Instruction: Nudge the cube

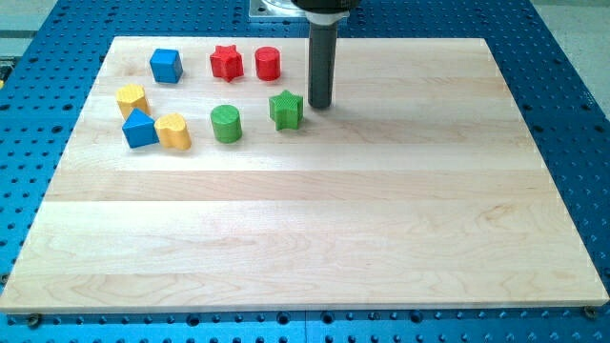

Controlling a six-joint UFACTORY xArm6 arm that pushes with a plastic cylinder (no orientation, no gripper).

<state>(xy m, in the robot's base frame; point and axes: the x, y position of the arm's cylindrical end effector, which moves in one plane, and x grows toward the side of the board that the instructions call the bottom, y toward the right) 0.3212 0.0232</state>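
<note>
Camera view: a pale wooden board (315, 229) lies on a blue perforated table (562, 114), and all eight blocks sit in the board's upper left part. The arm ends in a dark rod with no jaws or fingers, so there is no open or closed state to record; nothing is held. The rod descends from the view's top centre, and the tip (319, 105) rests on the board just to the right of, and slightly above, the green star block (286, 110); whether the two touch cannot be told, as the gap between them is very small. The task's object, the blue cube (166, 66), lies near the board's upper left corner, well apart from the tip, to its left and a little above it. Between the cube and the rod, along the same upper row, stand the red star block (226, 63) and the red cylinder (268, 64), near each other but not touching. Below the cube, a yellow block (132, 99) of rounded form sits just above the blue triangular block (139, 129), and the two appear to touch. A second yellow block (173, 131), also rounded, lies against the triangular block's right side. The green cylinder (226, 124) stands between that yellow block and the green star, clear of both.
</note>
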